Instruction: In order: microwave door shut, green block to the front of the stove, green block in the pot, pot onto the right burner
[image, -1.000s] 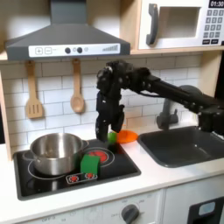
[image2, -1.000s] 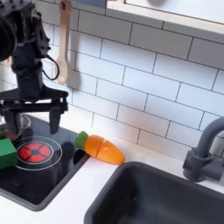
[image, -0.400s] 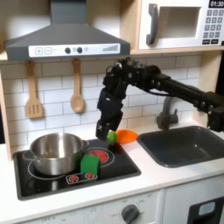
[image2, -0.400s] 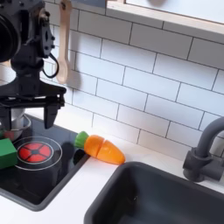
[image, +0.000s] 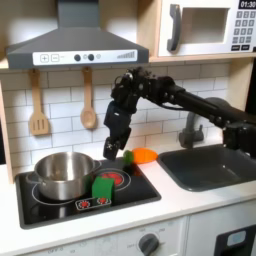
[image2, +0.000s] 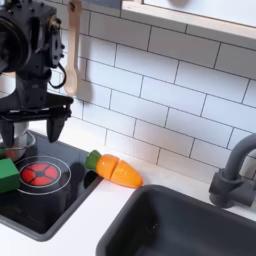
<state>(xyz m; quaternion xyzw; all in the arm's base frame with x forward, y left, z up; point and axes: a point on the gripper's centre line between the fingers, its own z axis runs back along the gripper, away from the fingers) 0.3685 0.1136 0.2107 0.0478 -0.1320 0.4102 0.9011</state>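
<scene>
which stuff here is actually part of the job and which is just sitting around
Part of the job:
- microwave door, shut
- green block, on the stove beside the pot
- stove
- pot, on the first exterior view's left burner
- right burner
- gripper, open above the stove

Just lying about:
- orange toy vegetable
- wooden spatula
- wooden spoon
- sink
- faucet

You have one pot (image: 63, 172), one green block (image: 102, 187), one toy carrot (image: 143, 155), two burners, and two wooden utensils on the wall.
</scene>
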